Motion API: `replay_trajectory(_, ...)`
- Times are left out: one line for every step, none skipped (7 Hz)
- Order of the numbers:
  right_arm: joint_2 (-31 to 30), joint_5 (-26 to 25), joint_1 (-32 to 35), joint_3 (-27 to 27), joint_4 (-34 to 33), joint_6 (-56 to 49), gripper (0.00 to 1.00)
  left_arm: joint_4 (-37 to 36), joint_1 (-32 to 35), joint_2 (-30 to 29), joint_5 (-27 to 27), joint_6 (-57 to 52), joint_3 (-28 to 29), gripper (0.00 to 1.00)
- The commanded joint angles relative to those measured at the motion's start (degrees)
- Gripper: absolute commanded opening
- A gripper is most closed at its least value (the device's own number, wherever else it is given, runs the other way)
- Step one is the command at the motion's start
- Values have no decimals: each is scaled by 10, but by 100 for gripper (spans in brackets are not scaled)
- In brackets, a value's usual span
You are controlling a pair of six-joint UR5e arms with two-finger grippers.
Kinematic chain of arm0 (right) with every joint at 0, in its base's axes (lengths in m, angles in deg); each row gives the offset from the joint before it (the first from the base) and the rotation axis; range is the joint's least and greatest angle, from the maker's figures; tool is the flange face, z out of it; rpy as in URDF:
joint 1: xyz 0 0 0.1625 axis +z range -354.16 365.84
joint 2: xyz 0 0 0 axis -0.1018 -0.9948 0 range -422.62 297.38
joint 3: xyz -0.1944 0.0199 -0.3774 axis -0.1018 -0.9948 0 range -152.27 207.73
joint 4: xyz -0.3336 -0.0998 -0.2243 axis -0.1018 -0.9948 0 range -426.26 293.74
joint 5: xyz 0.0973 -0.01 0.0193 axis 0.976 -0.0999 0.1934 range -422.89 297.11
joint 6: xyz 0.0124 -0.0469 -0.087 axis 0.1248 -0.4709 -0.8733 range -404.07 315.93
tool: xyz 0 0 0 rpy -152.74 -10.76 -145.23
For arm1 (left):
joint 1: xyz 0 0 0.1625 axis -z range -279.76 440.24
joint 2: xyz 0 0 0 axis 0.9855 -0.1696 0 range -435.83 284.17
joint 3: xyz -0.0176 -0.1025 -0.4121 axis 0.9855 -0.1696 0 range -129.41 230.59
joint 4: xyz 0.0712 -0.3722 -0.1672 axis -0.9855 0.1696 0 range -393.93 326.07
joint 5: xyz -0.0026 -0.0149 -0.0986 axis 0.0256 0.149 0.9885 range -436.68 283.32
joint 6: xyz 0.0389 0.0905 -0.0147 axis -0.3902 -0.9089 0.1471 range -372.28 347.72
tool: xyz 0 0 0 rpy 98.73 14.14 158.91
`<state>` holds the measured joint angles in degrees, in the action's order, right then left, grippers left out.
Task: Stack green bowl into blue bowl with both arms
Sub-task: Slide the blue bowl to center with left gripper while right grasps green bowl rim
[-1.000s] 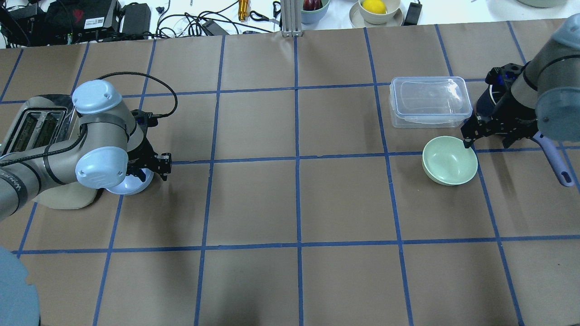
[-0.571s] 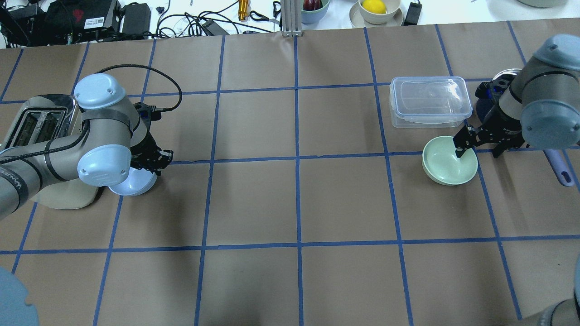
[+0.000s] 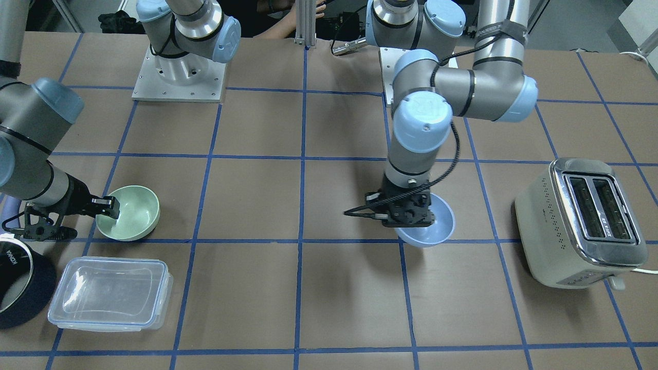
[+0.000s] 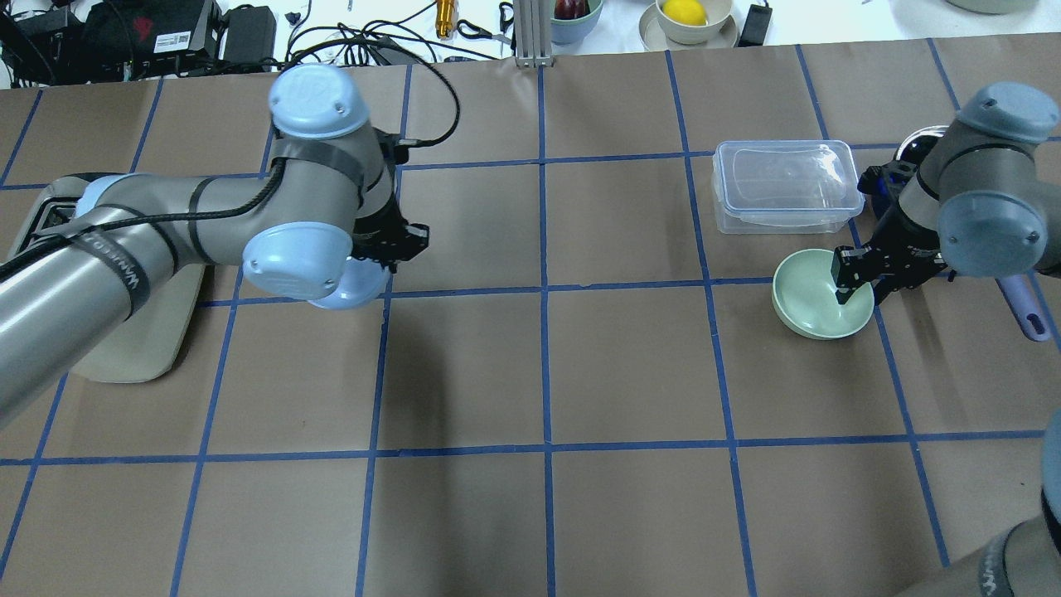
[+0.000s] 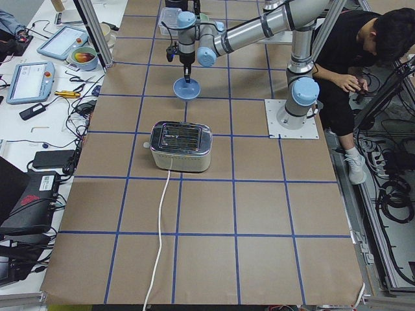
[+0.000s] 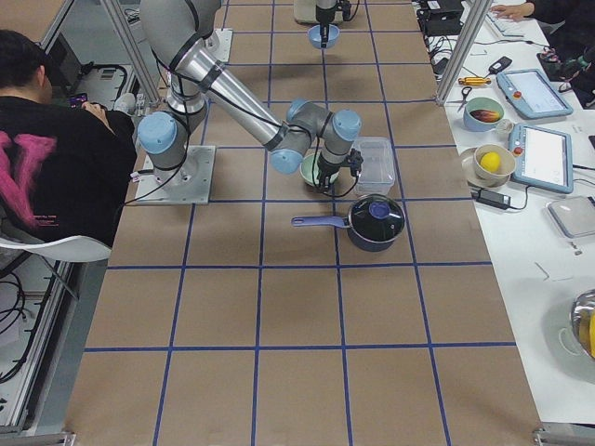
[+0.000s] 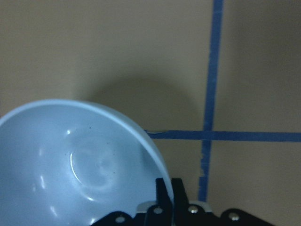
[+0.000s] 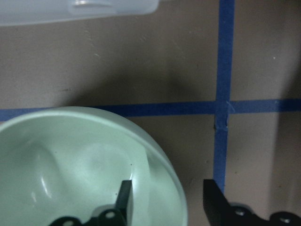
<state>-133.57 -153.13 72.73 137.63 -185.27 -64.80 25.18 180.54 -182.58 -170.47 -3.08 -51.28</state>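
Left claw [image 7: 169,184] is pressed together on the rim of the blue bowl [image 7: 80,165], one finger inside the wall and one outside. The bowl hangs from that pinch, apparently clear of the worktop [image 4: 539,373], since its shadow falls apart from it on the brown paper. Right claw [image 8: 167,193] is spread and straddles the rim of the green bowl [image 8: 70,160], with one finger down inside and the other outside the wall. That bowl sits on the worktop directly beneath it.

Both bowls look light, stiff and smooth, like thin glossy plastic. A rim pinch should carry the weight easily. The smooth wall may slip or let the bowl swing on so small a hold, so the best place to grip is the wall just below the lip. The two look the same size, so the nesting fit should be close and the green bowl would need to come down fairly level.

A clear lidded food container [image 4: 783,186] lies just beyond the right claw. A navy saucepan [image 6: 376,223] with a purple handle sits close behind the same claw, on its outer side. Both crowd the lift. A toaster [image 3: 586,221] stands well apart from the left claw on its outer side. Between the two claws I see nothing that would block the way.
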Motion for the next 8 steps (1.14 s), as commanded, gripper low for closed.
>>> replay_trajectory(-7, -6, 0, -3, 9, 0, 0, -3, 101, -48, 33, 92, 56, 0)
replay_trajectory(-9, -5, 0, -11, 26, 1, 0, -58, 115, -83, 35, 130, 63, 0)
replay_trajectory(-15, -2, 0, -35, 66, 0, 0, -84, 141, -114, 35, 150, 93, 0)
replay_trajectory(-17, -1, 0, -68, 114, -1, 0, -68, 155, -136, 34, 167, 147, 0)
replay_trajectory(-18, 1, 1, -96, 150, -1, 0, -60, 162, -159, 34, 176, 162, 0)
replay_trajectory(-18, 9, 2, -111, 172, -2, 0, -59, 162, -167, 34, 175, 163, 0)
replay_trajectory(-17, 19, 2, -107, 175, -4, 0, -59, 162, -166, 27, 175, 162, 0)
replay_trajectory(-19, 19, 3, -108, 175, -4, 0, -59, 162, -167, 27, 167, 164, 26)
